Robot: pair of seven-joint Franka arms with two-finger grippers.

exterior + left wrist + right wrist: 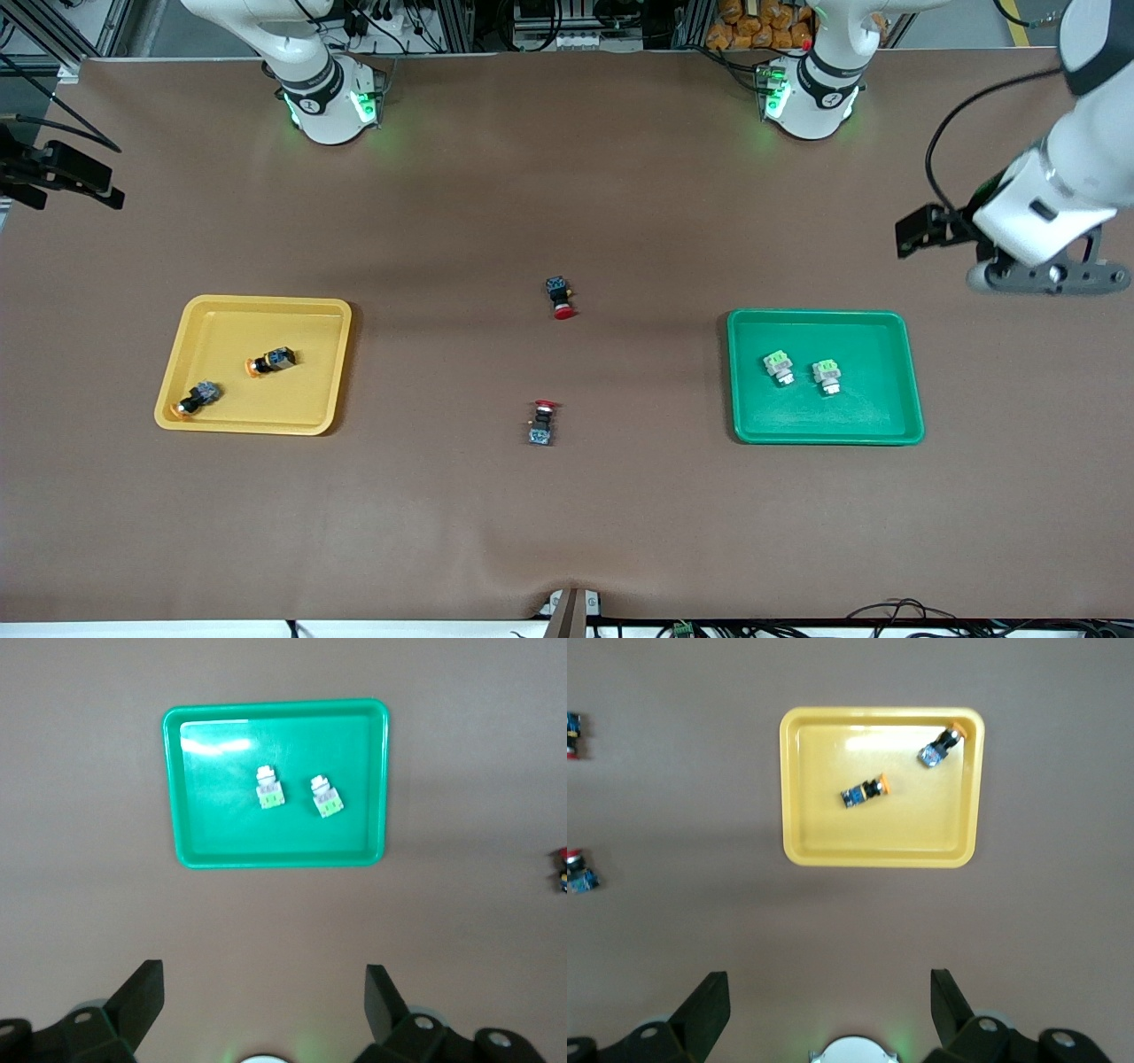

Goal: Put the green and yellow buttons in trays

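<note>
Two green buttons [779,366] [827,376] lie side by side in the green tray [824,315]. They also show in the left wrist view [269,788] [325,796], inside the same tray [275,705]. Two yellow buttons [270,361] [197,399] lie in the yellow tray [266,302], and show in the right wrist view [865,792] [942,746] in that tray [881,714]. My left gripper [1050,275] [264,992] is open and empty, high over bare table beside the green tray. My right gripper [830,992] is open and empty, high over bare table beside the yellow tray.
Two dark switches with red caps [560,297] [542,422] lie on the brown table between the two trays. One shows at the edge of the left wrist view [561,870]; both show in the right wrist view [571,731] [579,873].
</note>
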